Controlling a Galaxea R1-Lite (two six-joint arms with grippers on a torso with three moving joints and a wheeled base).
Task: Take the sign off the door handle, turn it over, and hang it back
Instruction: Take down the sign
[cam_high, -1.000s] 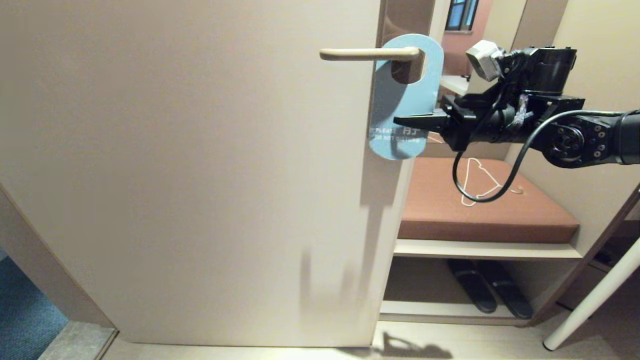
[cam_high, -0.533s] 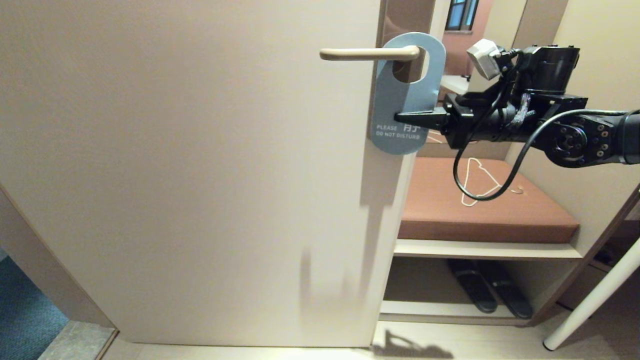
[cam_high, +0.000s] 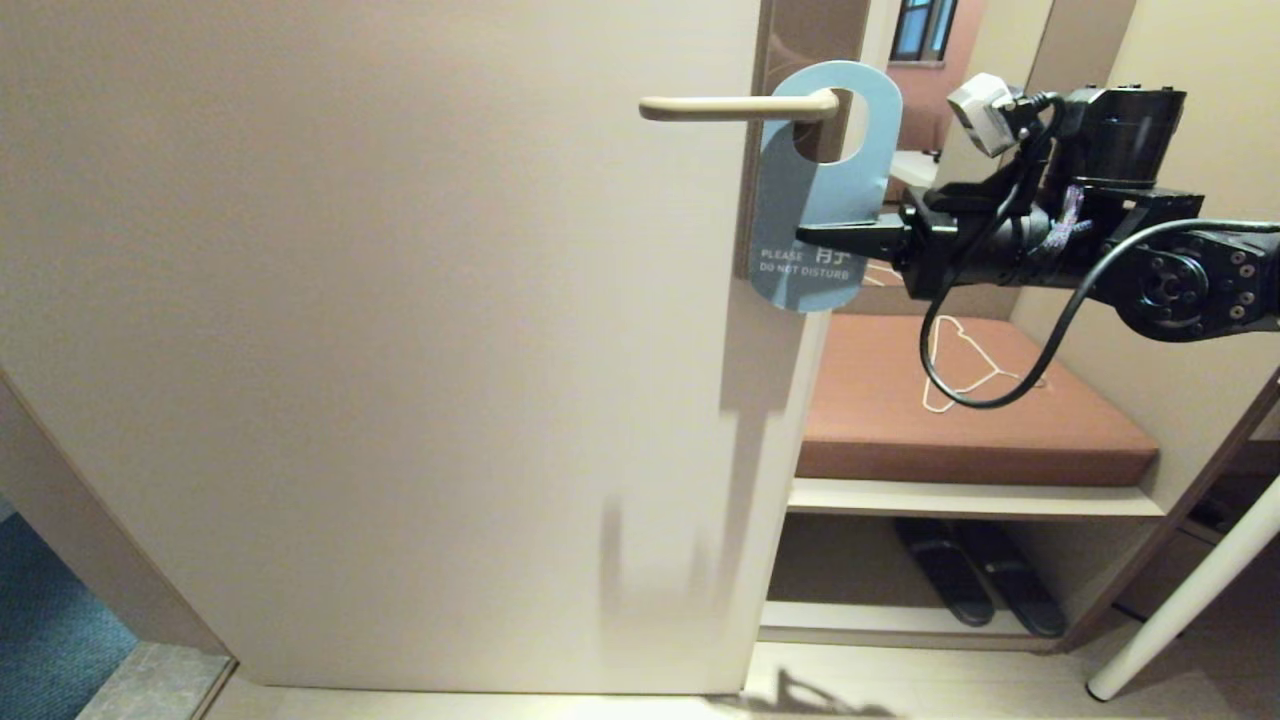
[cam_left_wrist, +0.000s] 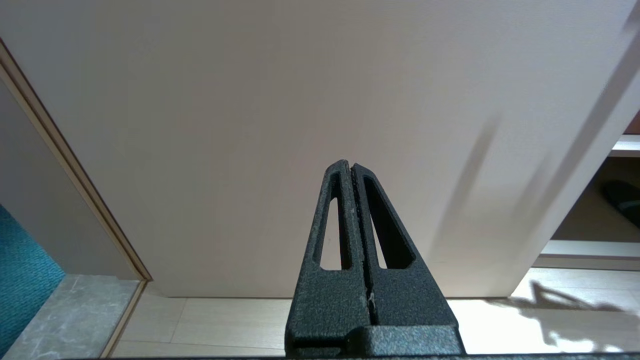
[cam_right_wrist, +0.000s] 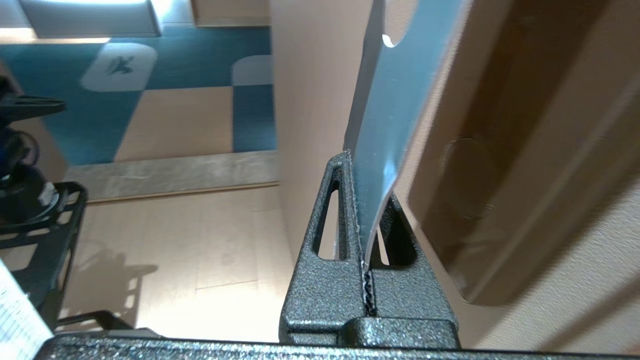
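Observation:
The sign (cam_high: 815, 180) shows its blue "PLEASE DO NOT DISTURB" face and hangs by its oval hole at the right end of the beige door handle (cam_high: 738, 106). My right gripper (cam_high: 815, 238) reaches in from the right and is shut on the sign's right edge, just above the lettering. In the right wrist view the blue card (cam_right_wrist: 395, 115) runs between the closed fingers (cam_right_wrist: 336, 200) of that gripper (cam_right_wrist: 367, 175). My left gripper (cam_left_wrist: 351, 167) is shut and empty, low in front of the door, outside the head view.
The beige door (cam_high: 400, 350) fills the left and middle. Right of it is an alcove with a brown cushion (cam_high: 960, 410) bearing a thin white wire hanger (cam_high: 955, 365), dark slippers (cam_high: 975, 585) on the shelf below, and a white pole (cam_high: 1190, 590) at far right.
My right gripper has moved right and slightly up with the sign. The sign has slid toward the handle's right end and turned flatter, so its lettering faces me.

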